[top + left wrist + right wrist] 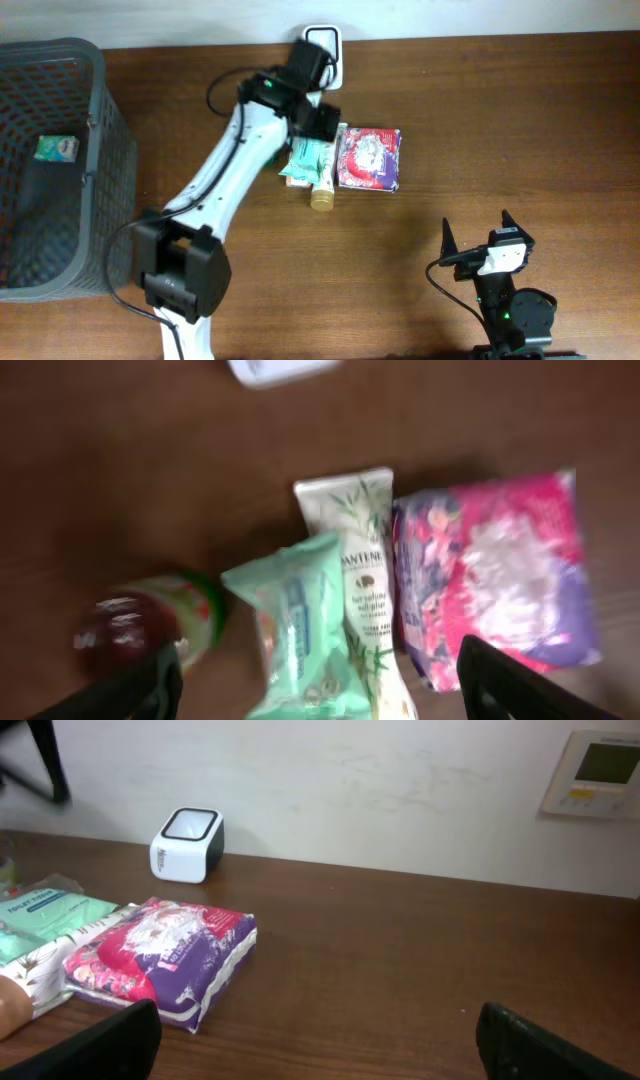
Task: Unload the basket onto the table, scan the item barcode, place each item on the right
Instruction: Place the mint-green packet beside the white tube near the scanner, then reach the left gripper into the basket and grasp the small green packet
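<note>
Three items lie together in front of the white barcode scanner (325,45): a mint-green wipes pack (305,160), a white tube (322,190) with a tan cap, and a pink and purple packet (369,158). My left gripper (318,122) hovers over them. In the blurred left wrist view its jaws stand wide open (320,695), and the green pack (300,630) lies below and between them, leaning on the tube (355,560). They grip nothing. My right gripper (477,228) rests open near the front right, empty (320,1055), facing the packet (165,960) and scanner (187,844).
A dark mesh basket (95,150) stands at the left edge with a small green packet (55,148) inside. A blurred red and green round object (150,625) sits left of the wipes pack. A wall panel (598,772) hangs behind the table.
</note>
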Action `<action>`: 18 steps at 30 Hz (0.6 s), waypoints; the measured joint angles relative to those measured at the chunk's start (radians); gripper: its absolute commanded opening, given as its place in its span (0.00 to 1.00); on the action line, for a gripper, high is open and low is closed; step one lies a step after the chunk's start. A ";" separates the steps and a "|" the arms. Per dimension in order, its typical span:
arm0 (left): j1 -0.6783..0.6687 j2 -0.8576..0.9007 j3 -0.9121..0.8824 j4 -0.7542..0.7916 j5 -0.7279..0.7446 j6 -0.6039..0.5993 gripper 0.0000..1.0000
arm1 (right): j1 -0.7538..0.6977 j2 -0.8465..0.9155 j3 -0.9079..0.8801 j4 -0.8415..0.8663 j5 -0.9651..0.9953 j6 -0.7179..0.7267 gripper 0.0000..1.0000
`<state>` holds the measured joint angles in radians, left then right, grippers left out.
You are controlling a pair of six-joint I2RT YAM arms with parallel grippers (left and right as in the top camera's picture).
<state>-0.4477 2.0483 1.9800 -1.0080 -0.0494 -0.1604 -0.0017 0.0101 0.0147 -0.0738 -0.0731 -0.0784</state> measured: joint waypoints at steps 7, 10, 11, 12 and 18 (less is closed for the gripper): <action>0.254 -0.164 0.318 -0.061 -0.002 -0.038 0.98 | 0.000 0.000 0.000 0.000 0.000 0.000 0.99; 0.480 -0.229 0.330 -0.068 -0.018 -0.129 1.00 | 0.000 0.000 0.000 0.000 0.000 0.000 0.99; 0.537 -0.231 0.330 -0.076 -0.016 -0.170 0.99 | 0.000 0.000 0.000 0.000 0.000 0.000 0.99; 0.642 -0.225 0.327 -0.094 -0.017 -0.246 1.00 | 0.000 0.000 0.000 0.000 0.000 0.001 0.99; 0.916 -0.160 0.236 -0.113 -0.058 -0.439 0.97 | 0.000 0.000 0.000 0.000 0.000 0.001 0.99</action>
<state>0.4679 1.8885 2.2158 -1.1206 -0.1074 -0.5991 -0.0013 0.0101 0.0147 -0.0734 -0.0731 -0.0776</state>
